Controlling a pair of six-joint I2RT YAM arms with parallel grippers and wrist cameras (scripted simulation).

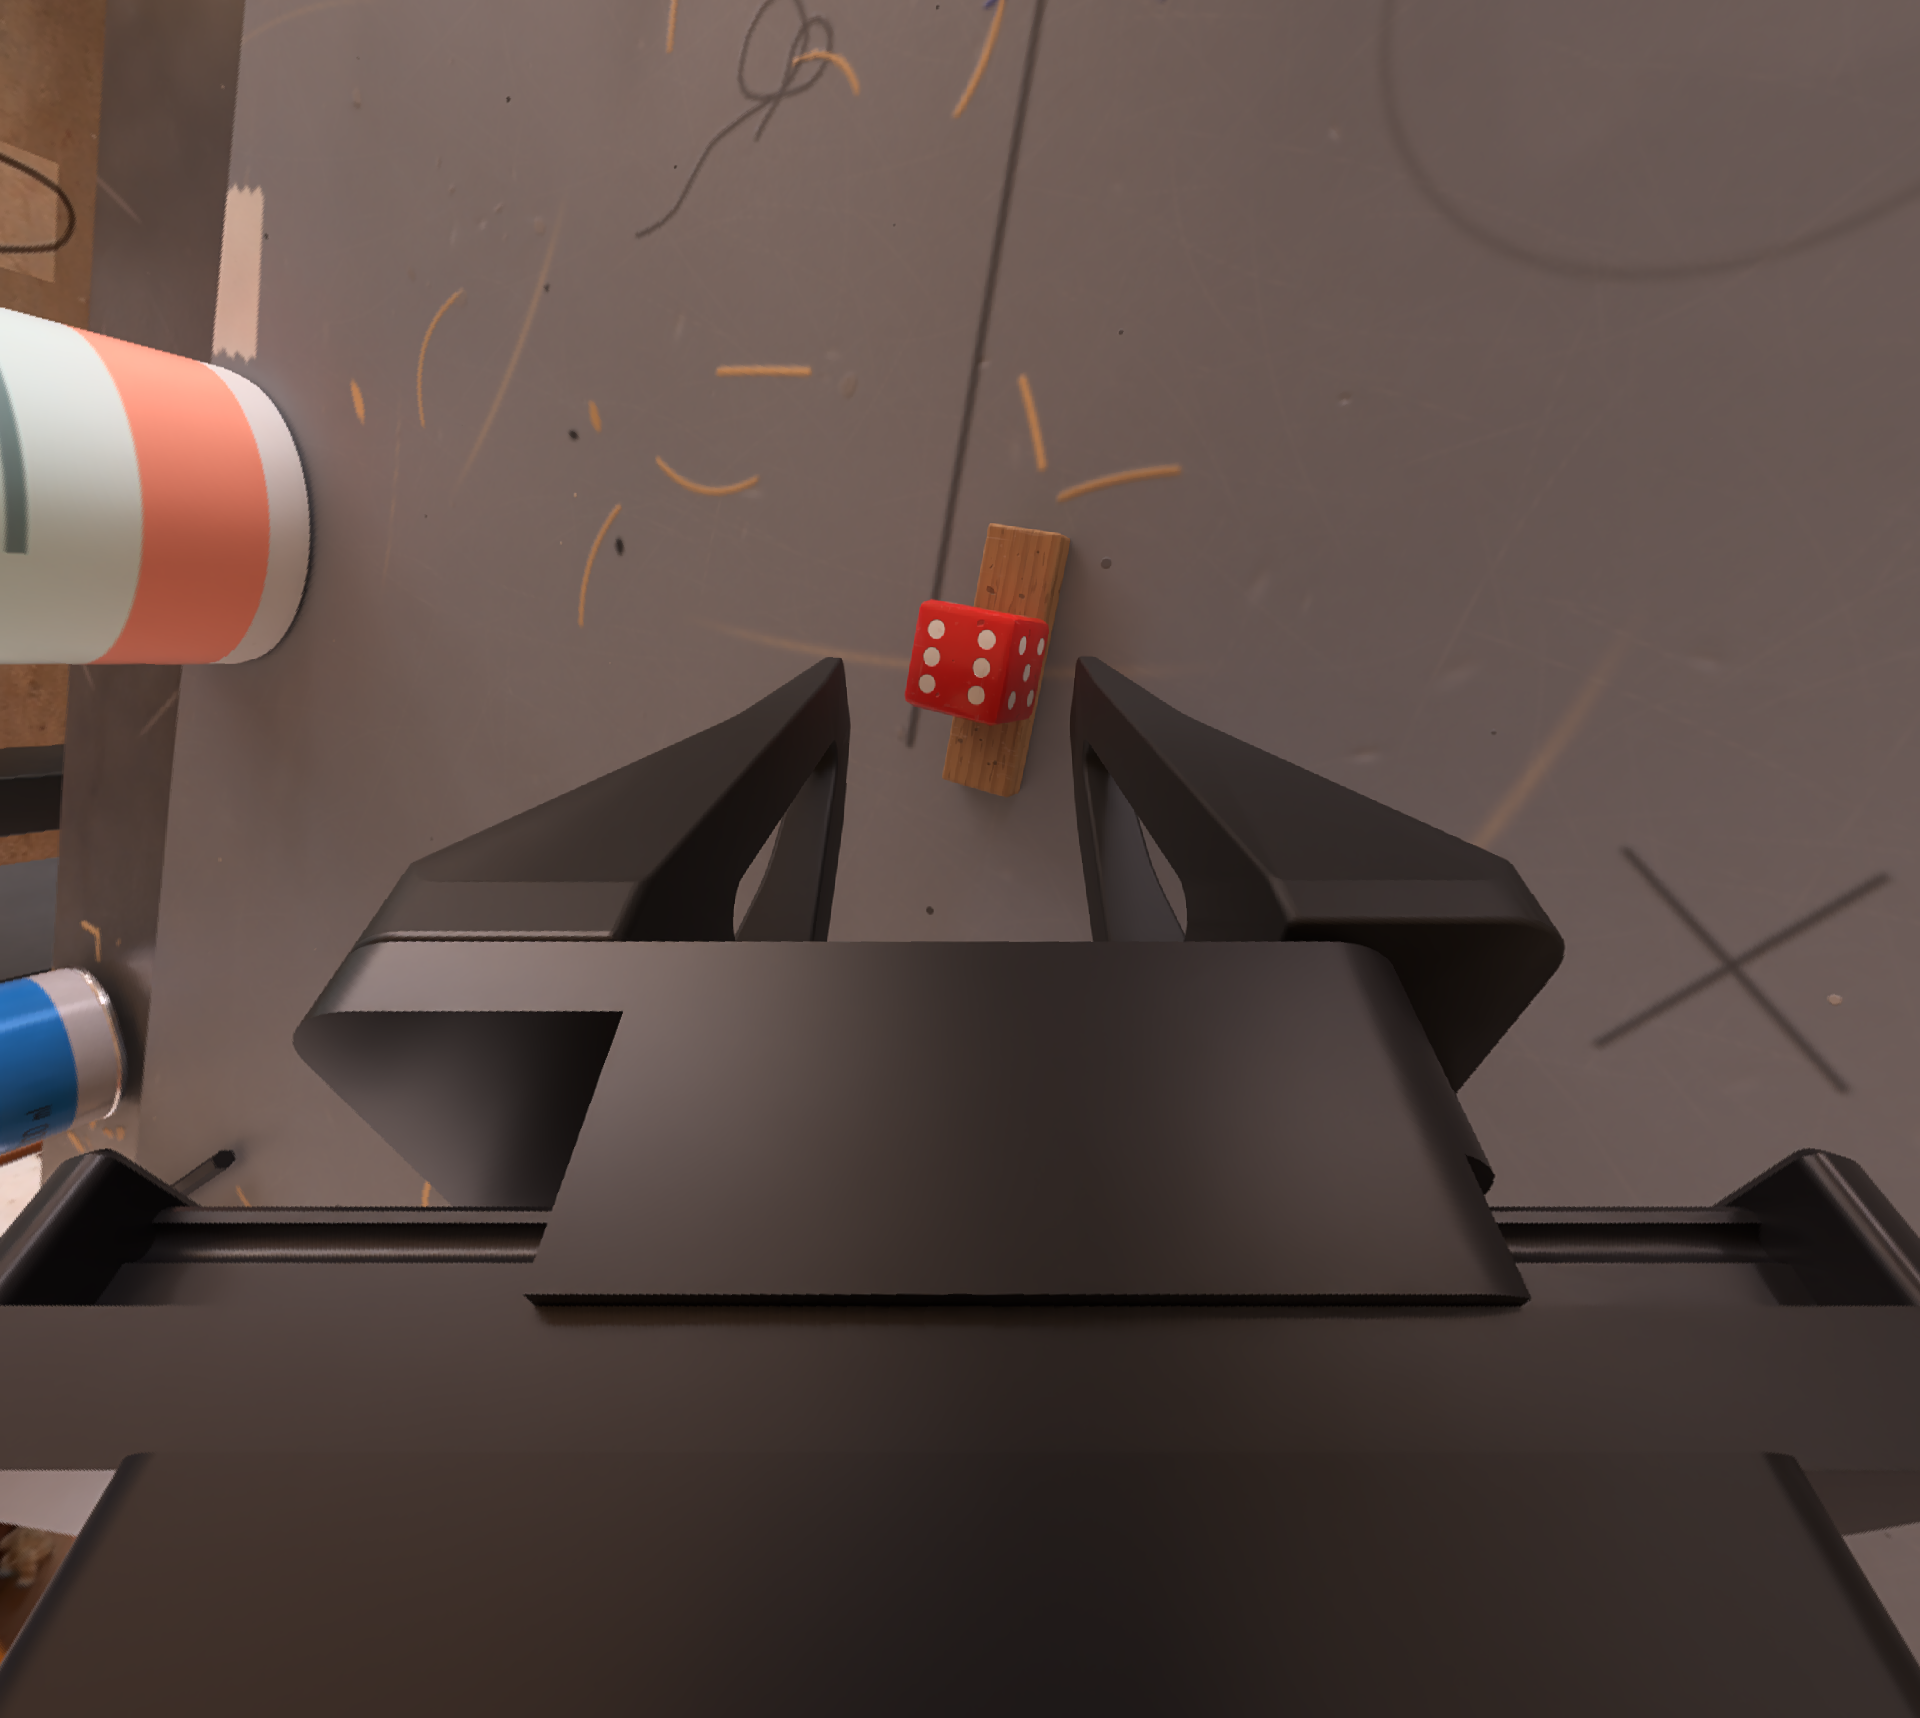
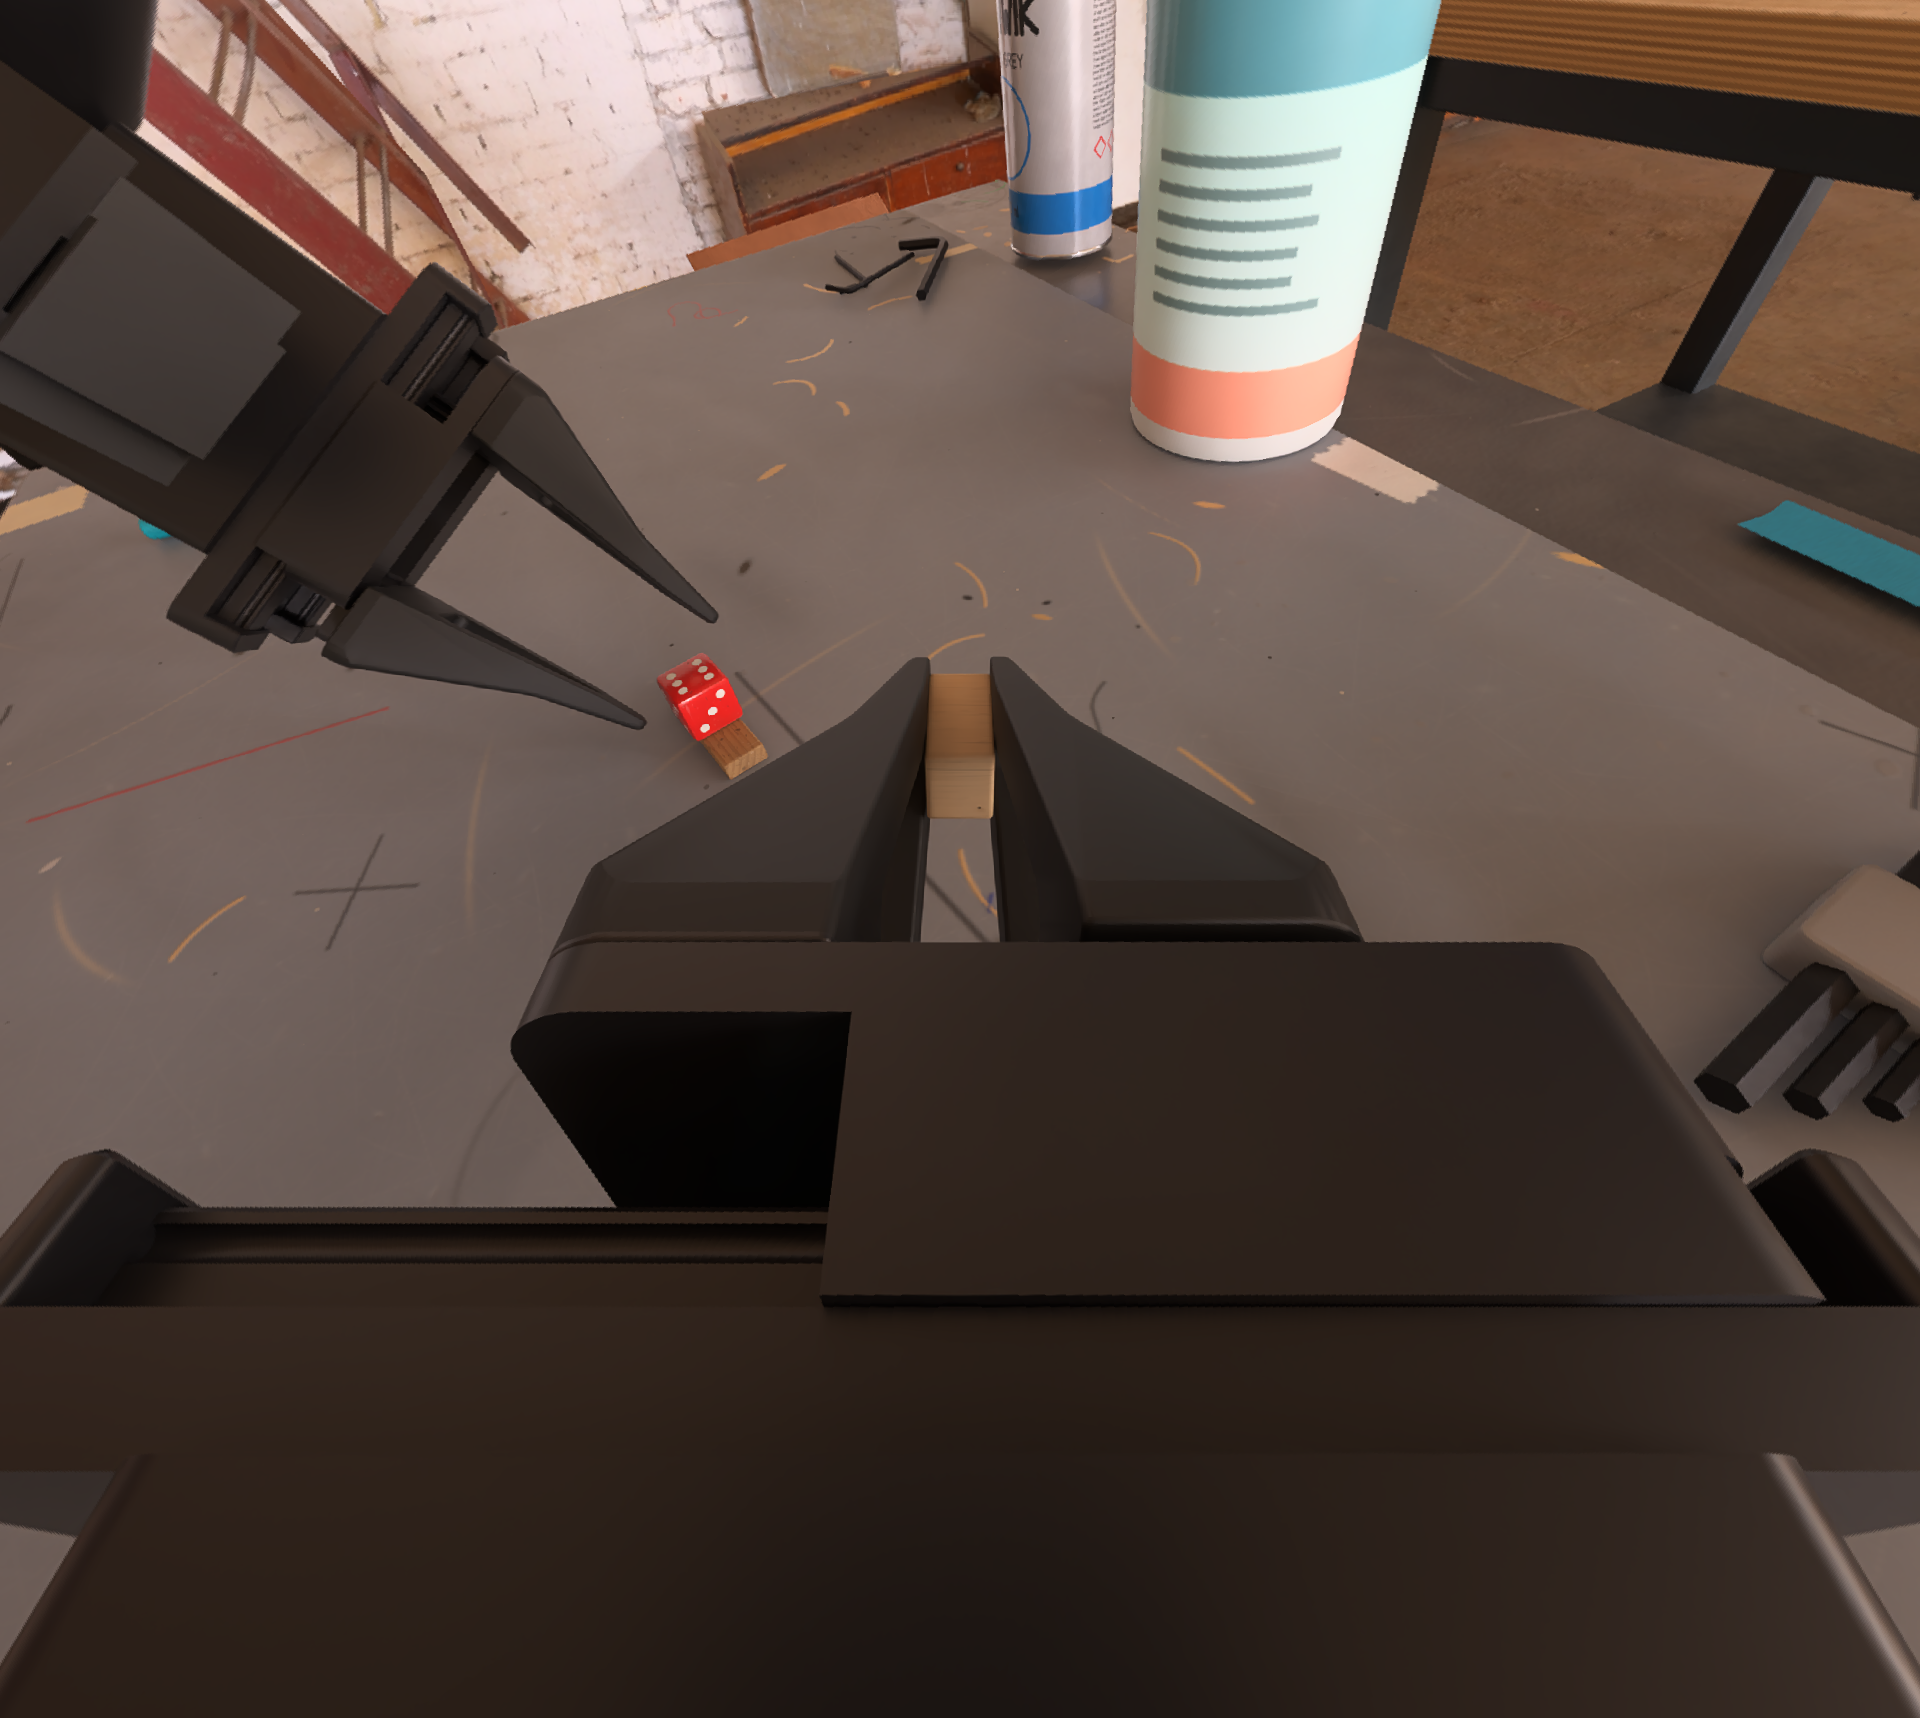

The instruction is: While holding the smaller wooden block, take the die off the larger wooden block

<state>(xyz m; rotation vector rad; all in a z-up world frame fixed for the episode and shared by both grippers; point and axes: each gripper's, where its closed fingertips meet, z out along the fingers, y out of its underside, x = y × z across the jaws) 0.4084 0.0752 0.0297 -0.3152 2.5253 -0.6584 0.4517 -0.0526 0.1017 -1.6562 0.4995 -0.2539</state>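
The grey worktop (image 2: 1351,733) is scuffed with orange and pencil marks. At its far edge, in the right wrist view, stand a tall banded cup (image 2: 1257,214) and, behind it near the corner, a spray can (image 2: 1055,58), with black hex keys (image 2: 894,268) lying just beside the can. The left gripper (image 1: 961,666) hangs spread wide above the middle of the worktop, touching nothing. The right gripper (image 2: 960,666) is clenched on the small block (image 2: 959,743), lifted clear of the surface. The large block (image 1: 1006,660) lies flat mid-worktop, and the red die (image 1: 975,660) sits on it, overhanging one side.
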